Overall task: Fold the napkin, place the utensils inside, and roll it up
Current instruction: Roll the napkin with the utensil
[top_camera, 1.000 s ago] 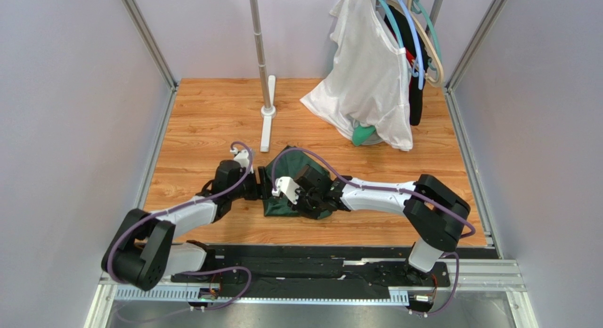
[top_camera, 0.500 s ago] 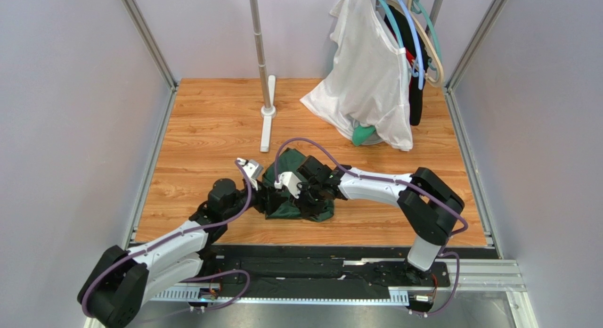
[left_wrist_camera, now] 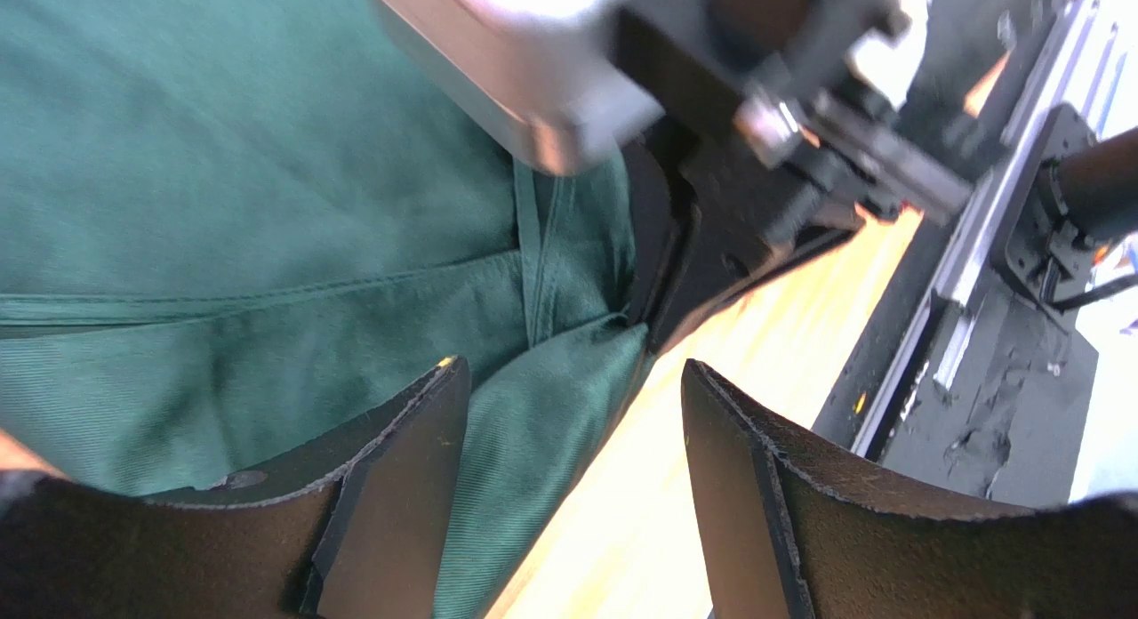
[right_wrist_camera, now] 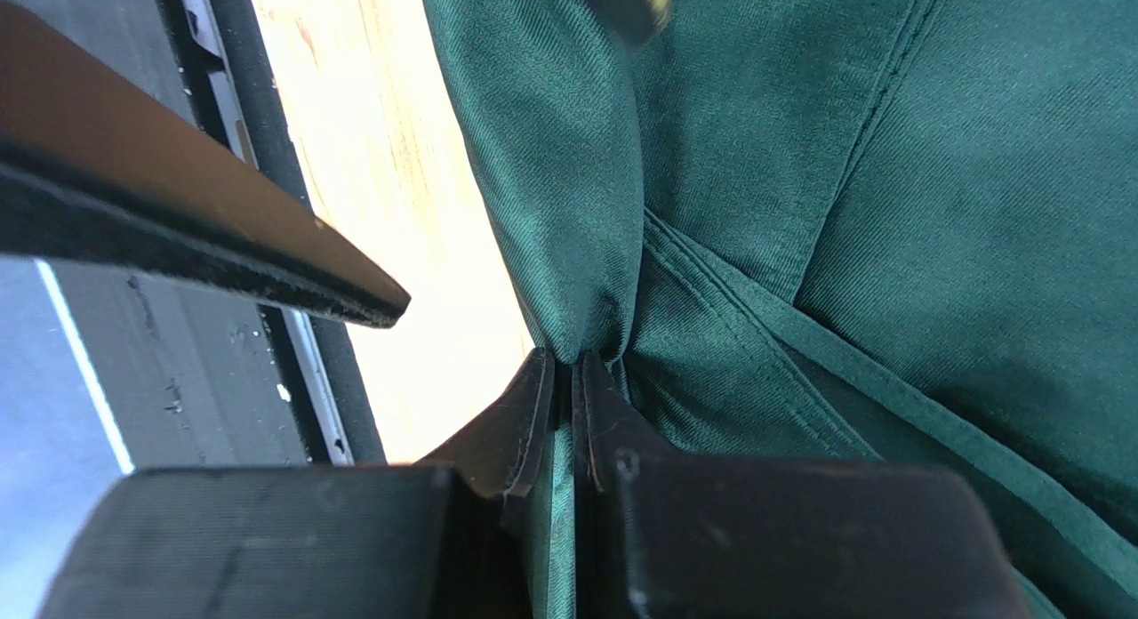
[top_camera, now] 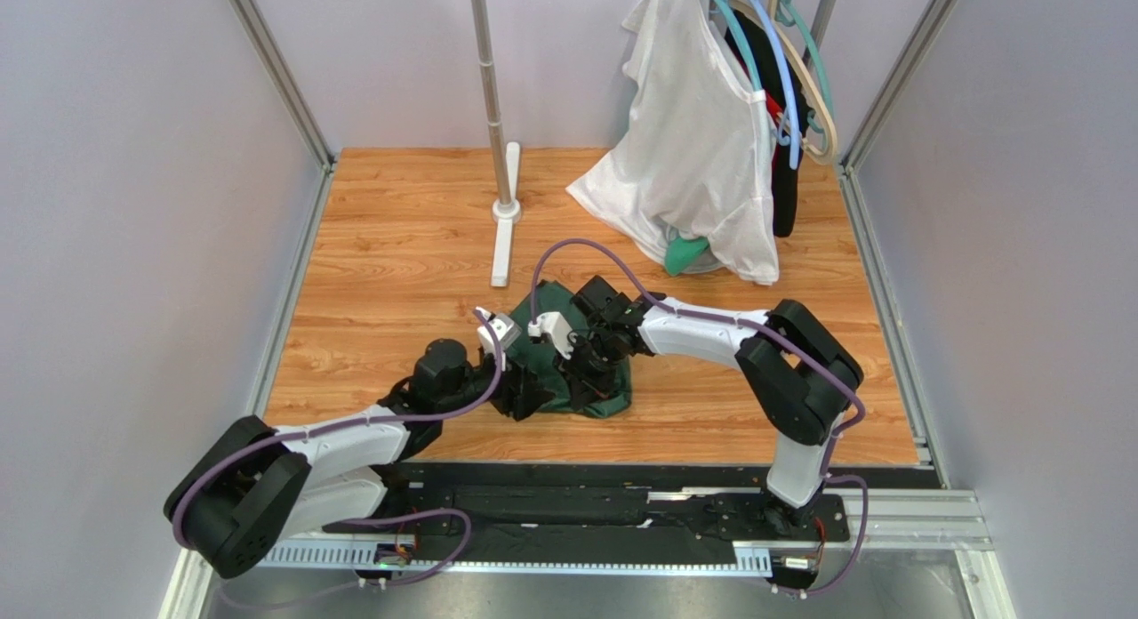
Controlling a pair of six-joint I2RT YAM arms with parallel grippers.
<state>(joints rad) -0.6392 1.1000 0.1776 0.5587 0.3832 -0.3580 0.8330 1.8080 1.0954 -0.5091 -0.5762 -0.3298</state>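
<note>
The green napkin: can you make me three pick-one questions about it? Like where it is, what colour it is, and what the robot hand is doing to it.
1. Where is the napkin?
A. in a drawer
B. on the wooden table
C. on a chair

2. What colour is it?
A. dark green
B. yellow
C. pink

3. What is the right gripper doing?
A. standing wide open
B. holding a spoon
C. shut on a fold of the napkin

Answers:
1 B: the top view shows it lying on the wood.
2 A: every view shows dark green cloth.
3 C: the right wrist view shows its fingers pressed together with cloth pinched between them.
</note>
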